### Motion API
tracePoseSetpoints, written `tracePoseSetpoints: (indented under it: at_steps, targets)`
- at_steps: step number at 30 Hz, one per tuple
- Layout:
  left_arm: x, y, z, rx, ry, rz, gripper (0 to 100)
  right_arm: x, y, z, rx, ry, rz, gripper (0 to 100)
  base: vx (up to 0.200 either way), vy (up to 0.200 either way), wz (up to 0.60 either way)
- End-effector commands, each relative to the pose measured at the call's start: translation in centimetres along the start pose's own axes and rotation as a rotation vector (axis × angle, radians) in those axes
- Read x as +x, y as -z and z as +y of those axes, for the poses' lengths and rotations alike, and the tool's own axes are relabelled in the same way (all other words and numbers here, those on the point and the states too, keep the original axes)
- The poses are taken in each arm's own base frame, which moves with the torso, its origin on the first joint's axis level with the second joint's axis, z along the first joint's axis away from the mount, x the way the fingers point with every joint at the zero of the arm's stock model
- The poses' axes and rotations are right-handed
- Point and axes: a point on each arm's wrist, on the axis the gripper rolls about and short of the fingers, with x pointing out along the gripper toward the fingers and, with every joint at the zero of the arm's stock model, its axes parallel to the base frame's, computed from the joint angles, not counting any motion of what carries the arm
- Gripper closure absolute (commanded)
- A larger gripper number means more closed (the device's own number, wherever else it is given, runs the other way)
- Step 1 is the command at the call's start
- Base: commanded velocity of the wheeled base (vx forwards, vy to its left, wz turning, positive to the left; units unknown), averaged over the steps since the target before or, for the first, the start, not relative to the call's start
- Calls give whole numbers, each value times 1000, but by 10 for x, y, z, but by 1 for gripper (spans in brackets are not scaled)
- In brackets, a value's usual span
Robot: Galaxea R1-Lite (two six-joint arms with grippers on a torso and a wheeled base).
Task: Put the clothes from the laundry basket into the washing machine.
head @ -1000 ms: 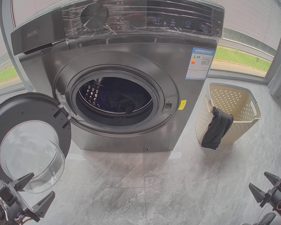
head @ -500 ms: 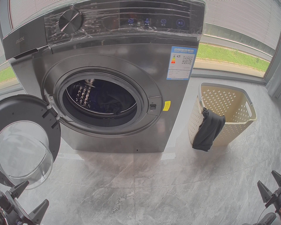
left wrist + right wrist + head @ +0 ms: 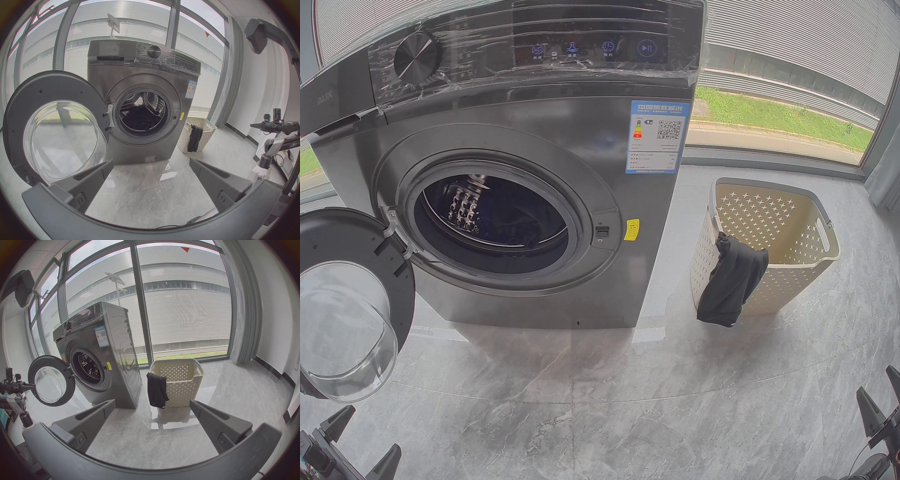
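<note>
left gripper [image 3: 150, 163]: fingers spread wide, nothing in them, sitting low near the door [image 3: 344, 250]
door: swung fully open to the left, so the drum mouth is free
washing machine [image 3: 506, 119]: some dark clothes are lying inside the drum [image 3: 506, 219]
laundry basket [image 3: 794, 275]: on the floor just right of the machine
dark garment [image 3: 731, 281]: draped over the basket's near rim, mostly hanging outside
right gripper [image 3: 151, 404]: also wide apart and empty, well short of the basket
step: looks like fetching that garment, and the right arm's closer
tip: I'd pinch the bunched fold at the rim, not the dangling tail, and lift straight up so the light basket doesn't tip
</note>
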Motion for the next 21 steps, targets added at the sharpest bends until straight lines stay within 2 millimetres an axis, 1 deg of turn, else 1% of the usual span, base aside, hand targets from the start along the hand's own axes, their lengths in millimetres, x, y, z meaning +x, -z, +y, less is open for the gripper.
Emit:
tracePoseSetpoints:
  at_steps: [1,3,7,13,16,17,21]
  targets:
    - [-1,5,0,0,-13,-15,0,-4,5,0,1,-8,-30,0,0,0,0]
    - [-1,6,0,4,-25,-6,0,-6,5,0,2,-15,-42,0,0,0,0]
    - [-1,10,1,20,-106,45,0,-6,5,0,1,-14,-33,0,0,0,0]
    - [-1,10,1,16,-129,44,0,-6,-1,0,1,-15,-42,0,0,-200,0]
    - [-1,11,0,16,-175,43,0,-6,-4,1,2,-15,-46,0,0,-200,0]
    - [-1,11,0,13,-184,43,0,-4,-10,1,1,-16,-42,0,0,-200,0]
    - [-1,11,-1,13,-202,41,0,3,-24,3,1,-17,-12,0,0,-200,0]
